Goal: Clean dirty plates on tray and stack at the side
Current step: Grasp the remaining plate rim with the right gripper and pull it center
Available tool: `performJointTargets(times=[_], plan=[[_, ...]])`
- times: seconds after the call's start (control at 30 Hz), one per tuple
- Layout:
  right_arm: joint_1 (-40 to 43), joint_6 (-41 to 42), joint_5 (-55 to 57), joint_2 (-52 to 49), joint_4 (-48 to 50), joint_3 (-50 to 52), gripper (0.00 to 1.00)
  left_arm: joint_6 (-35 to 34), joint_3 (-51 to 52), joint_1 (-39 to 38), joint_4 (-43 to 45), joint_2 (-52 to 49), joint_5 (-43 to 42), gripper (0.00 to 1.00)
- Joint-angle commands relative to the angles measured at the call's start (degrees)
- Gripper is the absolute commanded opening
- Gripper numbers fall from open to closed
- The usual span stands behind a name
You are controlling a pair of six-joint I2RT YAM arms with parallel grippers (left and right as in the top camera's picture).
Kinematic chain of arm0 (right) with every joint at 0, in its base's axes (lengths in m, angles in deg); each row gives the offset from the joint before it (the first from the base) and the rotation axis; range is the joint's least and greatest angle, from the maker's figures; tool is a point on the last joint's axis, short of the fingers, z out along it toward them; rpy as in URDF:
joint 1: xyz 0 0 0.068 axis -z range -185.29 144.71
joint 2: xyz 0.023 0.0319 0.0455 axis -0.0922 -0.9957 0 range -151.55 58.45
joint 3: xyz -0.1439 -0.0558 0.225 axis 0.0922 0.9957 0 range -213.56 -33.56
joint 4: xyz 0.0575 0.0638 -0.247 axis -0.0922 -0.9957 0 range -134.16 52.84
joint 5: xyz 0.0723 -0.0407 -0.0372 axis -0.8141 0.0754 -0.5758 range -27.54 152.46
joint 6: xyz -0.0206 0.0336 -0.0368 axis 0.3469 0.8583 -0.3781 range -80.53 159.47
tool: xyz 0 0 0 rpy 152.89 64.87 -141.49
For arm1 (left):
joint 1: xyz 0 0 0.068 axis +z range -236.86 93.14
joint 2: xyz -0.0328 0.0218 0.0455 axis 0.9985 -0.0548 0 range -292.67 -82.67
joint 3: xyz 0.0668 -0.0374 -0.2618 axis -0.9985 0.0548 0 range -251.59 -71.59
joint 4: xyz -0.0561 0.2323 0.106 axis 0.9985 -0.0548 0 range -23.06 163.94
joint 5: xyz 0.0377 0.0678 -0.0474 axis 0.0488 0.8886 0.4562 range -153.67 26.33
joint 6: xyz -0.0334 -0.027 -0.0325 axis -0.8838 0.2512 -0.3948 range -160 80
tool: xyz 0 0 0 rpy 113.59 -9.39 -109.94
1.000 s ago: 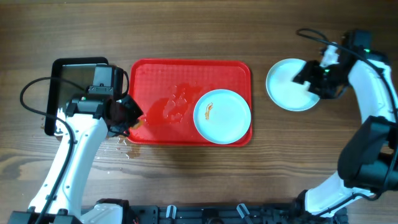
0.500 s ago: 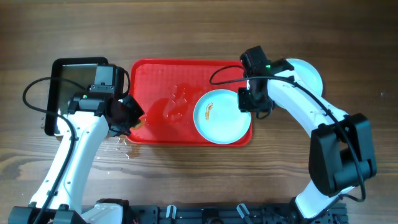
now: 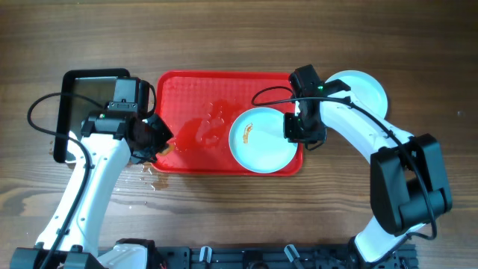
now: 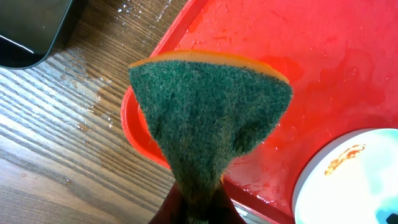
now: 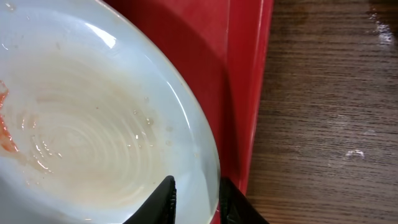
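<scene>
A pale plate [image 3: 258, 142] with an orange smear lies at the right end of the red tray [image 3: 216, 90]. My right gripper [image 3: 295, 128] is shut on this plate's right rim; in the right wrist view the fingers [image 5: 194, 194] straddle the plate's [image 5: 93, 112] edge next to the tray's rim [image 5: 245, 93]. Another plate [image 3: 364, 84] lies on the table right of the tray, partly hidden by the right arm. My left gripper [image 3: 154, 140] is shut on a green-and-orange sponge [image 4: 211, 106] over the tray's front-left corner [image 4: 140, 134].
A glossy black tray [image 3: 89, 93] stands left of the red tray. The red tray's middle is wet [image 3: 209, 127]. Water drops lie on the wood [image 3: 149, 175] by its front-left corner. Bare wooden table lies beyond the side plate.
The right arm came from the side plate to the tray and took hold of the smeared plate's rim; the plate has shifted slightly left. The left arm has not moved.
</scene>
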Motion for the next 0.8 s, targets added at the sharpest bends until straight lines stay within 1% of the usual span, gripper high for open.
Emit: performJointTargets(times=[0.0, 0.07, 0.2, 0.23, 0.27, 0.3, 0.43, 0.53, 0.57, 0.63, 0.7, 0.77], plan=[[-0.2, 0.8, -1.4, -1.2, 1.9, 1.2, 0.24, -0.7, 0.2, -0.2, 0.0, -0.3, -0.7, 0.04], [-0.3, 3.5, -1.7, -1.2, 5.3, 3.8, 0.24, -0.7, 0.2, -0.2, -0.3, -0.3, -0.7, 0.04], [-0.3, 3.8, -5.3, -1.2, 9.2, 6.1, 0.24, -0.7, 0.2, -0.2, -0.2, -0.3, -0.7, 0.04], [-0.3, 4.2, -7.1, -1.2, 10.4, 6.4, 0.2, -0.7, 0.2, -0.2, -0.2, -0.3, -0.7, 0.04], [-0.3, 5.2, -8.3, -1.2, 11.3, 6.7, 0.11, -0.7, 0.2, -0.2, -0.2, -0.3, -0.7, 0.04], [-0.6, 5.8, -9.1, -1.2, 12.6, 7.2, 0.05, -0.7, 0.2, -0.2, -0.2, -0.3, -0.7, 0.04], [-7.8, 9.4, -9.4, -1.4, 21.3, 10.0, 0.04, -0.5, 0.2, -1.5, 1.6, -0.3, -0.7, 0.04], [-12.7, 11.0, -8.9, -1.6, 25.7, 10.0, 0.04, -0.4, 0.2, -5.9, 4.5, -0.3, -0.6, 0.04], [-14.1, 11.4, -7.9, -2.0, 26.6, 10.0, 0.04, 1.4, 0.2, -8.0, 5.8, -0.5, -0.6, 0.04], [-15.0, 11.7, -6.8, -3.3, 27.6, 10.0, 0.04, 4.0, 0.2, -10.8, 7.1, -1.7, -0.5, 0.04], [-15.0, 11.7, -6.9, -5.1, 28.8, 10.0, 0.04, 4.0, 0.2, -11.2, 8.0, -4.1, -0.5, 0.04], [-15.0, 9.9, -6.8, -5.9, 29.0, 10.0, 0.05, 4.0, 0.2, -11.3, 10.0, -7.1, -1.4, 0.04]])
